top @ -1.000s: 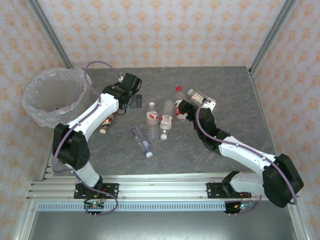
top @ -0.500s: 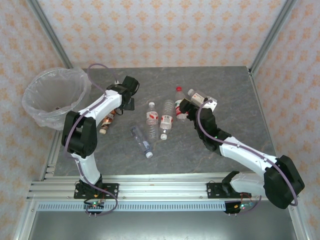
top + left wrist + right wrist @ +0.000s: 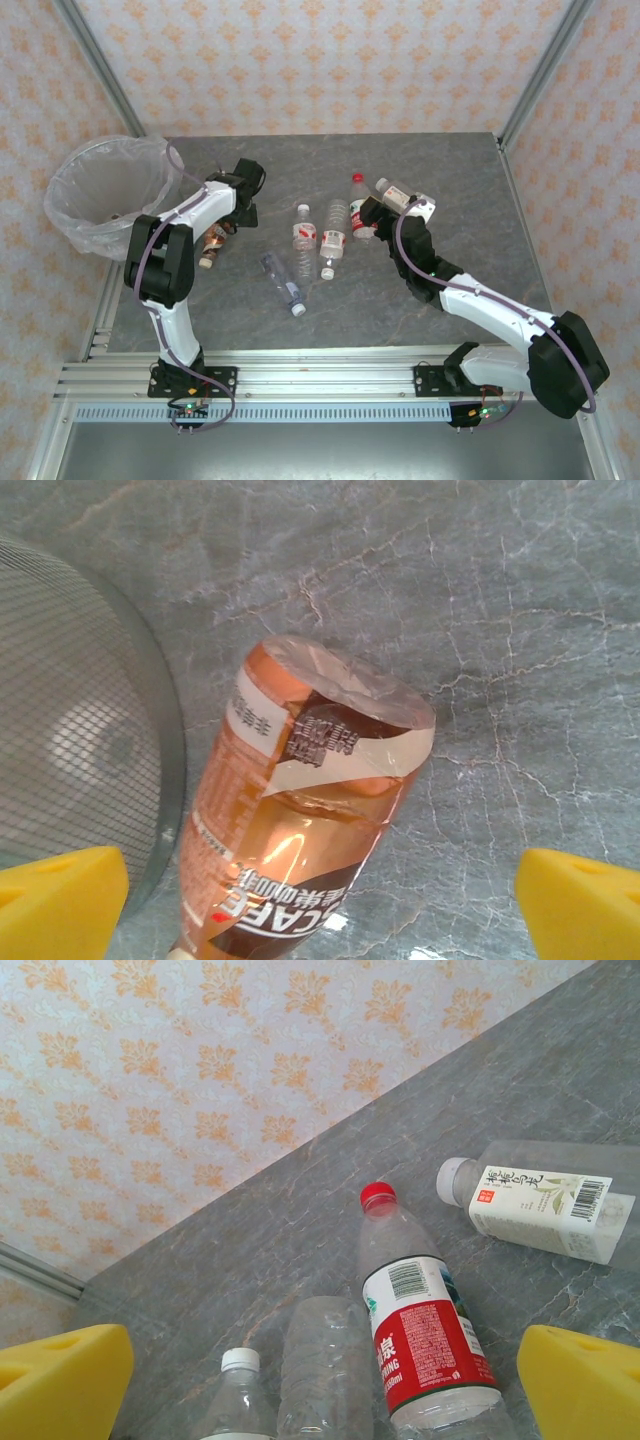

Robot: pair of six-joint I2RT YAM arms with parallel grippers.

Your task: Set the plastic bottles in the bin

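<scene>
The left gripper (image 3: 320,905) hangs wide open over the brown-orange bottle (image 3: 300,820), the bin (image 3: 80,750) just to its left. The right gripper (image 3: 325,1380), equally spread, faces the red-capped bottle (image 3: 425,1330) lying on the worktop (image 3: 250,1250).

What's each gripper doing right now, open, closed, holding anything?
Left gripper: open, holding nothing, poised over the brown-orange bottle.
Right gripper: open, holding nothing, facing the red-capped bottle.
</scene>
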